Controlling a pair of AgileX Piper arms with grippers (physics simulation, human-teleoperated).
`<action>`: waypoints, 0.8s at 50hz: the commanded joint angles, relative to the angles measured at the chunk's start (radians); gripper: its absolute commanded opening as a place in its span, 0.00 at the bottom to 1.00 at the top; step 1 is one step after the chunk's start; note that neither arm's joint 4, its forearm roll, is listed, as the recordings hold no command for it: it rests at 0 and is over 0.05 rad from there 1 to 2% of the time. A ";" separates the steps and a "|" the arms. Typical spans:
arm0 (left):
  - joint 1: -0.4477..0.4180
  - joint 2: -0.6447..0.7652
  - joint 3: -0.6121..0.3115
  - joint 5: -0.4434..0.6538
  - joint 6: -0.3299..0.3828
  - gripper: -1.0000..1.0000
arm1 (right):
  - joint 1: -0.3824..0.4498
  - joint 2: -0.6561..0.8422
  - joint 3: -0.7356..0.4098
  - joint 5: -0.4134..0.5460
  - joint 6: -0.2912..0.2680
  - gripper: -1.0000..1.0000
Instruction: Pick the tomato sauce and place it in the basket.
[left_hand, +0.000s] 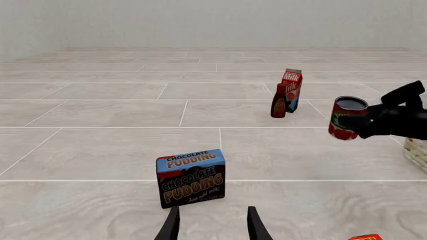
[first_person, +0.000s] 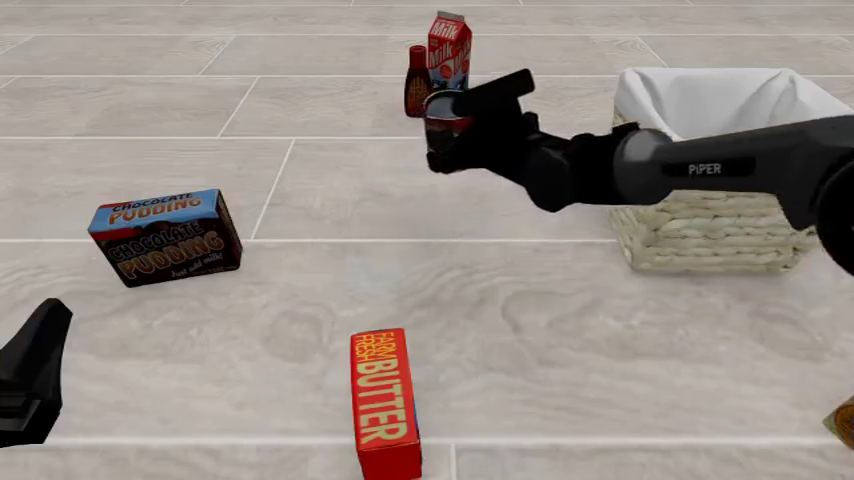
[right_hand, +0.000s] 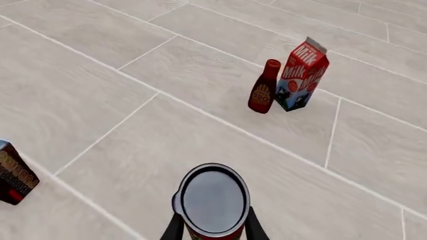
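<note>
Your right gripper (first_person: 447, 135) is clamped on the tomato sauce (first_person: 445, 118); its two fingers (right_hand: 175, 226) press against opposite sides of the can, and you have it lifted clear of the table; in the right wrist view you look straight down on its dark grey metal top, and in the left wrist view you see the red label and green band, with the can tilted a little; the can hangs to the left of the basket (first_person: 707, 225), not over its opening; the basket sits on the right side of the table with its white cloth lining folded over the rim, and your right arm crosses in front of it; beyond the can stand the dark red bottle (first_person: 416, 85) and the milk carton (first_person: 450, 48), just beside each other, both upright; your left gripper (left_hand: 212, 225) is parted with nothing between its fingers, held low near the chocolate pudding box (first_person: 166, 237), which sits on the left of the table; the butter box (first_person: 383, 402) lies flat near the front edge, well apart from the pudding and from the basket.
</note>
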 joint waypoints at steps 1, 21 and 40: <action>0.000 0.000 0.000 0.000 0.000 1.00 | -0.034 -0.188 0.160 -0.025 -0.005 0.00; 0.000 0.000 0.000 0.000 0.000 1.00 | -0.098 -0.474 0.295 0.059 -0.026 0.00; 0.000 0.000 0.000 0.000 0.000 1.00 | -0.189 -0.680 0.345 0.156 -0.041 0.00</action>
